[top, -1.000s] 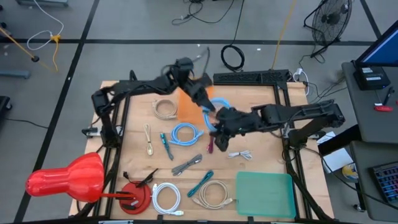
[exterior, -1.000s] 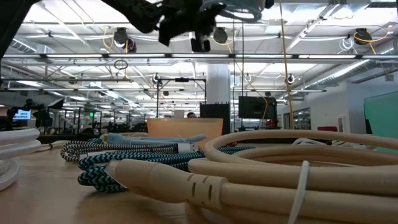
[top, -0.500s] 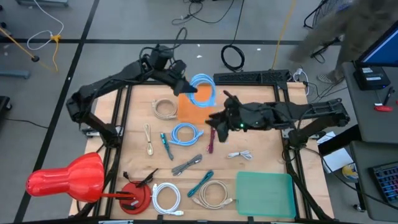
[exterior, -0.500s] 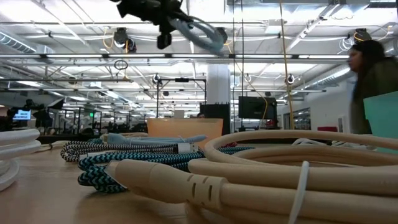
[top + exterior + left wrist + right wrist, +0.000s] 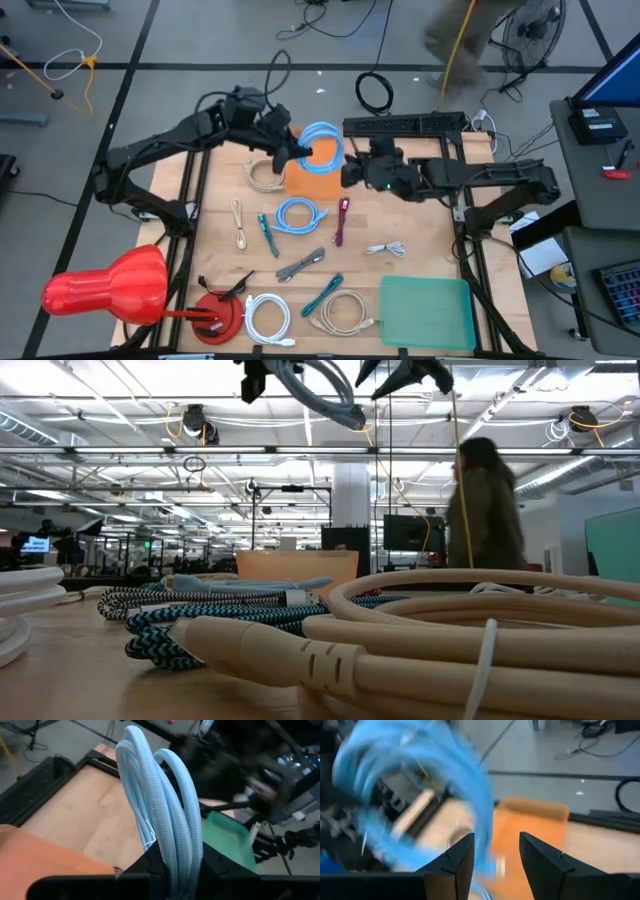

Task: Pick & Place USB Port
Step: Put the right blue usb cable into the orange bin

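A light blue coiled USB cable (image 5: 322, 146) hangs in the air over an orange box (image 5: 303, 180) at the table's far middle. My left gripper (image 5: 297, 155) reaches in from the left and is shut on the coil. The low view shows the coil (image 5: 325, 395) high above the table. My right gripper (image 5: 350, 173) hovers just right of the coil. It is open, with its fingers apart (image 5: 496, 850), and touches nothing. In the right wrist view the coil (image 5: 420, 780) is a blue blur ahead of that gripper. My left gripper pinches the bundled loops of the light blue coil (image 5: 175, 845) between its two fingers (image 5: 142, 867). Several strands run side by side through the gap. The rest of the coil (image 5: 150, 775) stands out beyond the fingers. The coil is lifted clear of the table and the box.
Other cables lie on the table: a blue coil (image 5: 298, 215), a beige coil (image 5: 265, 175), a white coil (image 5: 267, 315), another beige coil (image 5: 342, 311), a magenta cable (image 5: 340, 220). A green tray (image 5: 425, 312) sits near right. A red object (image 5: 110, 285) lies at the near left. A person (image 5: 485, 510) walks beyond the table.
My left gripper has carried the light blue coil from the table's middle toward the left and far side, so that it now hangs over the orange box. My right gripper has moved toward the far edge and risen. A person has walked past behind the table.
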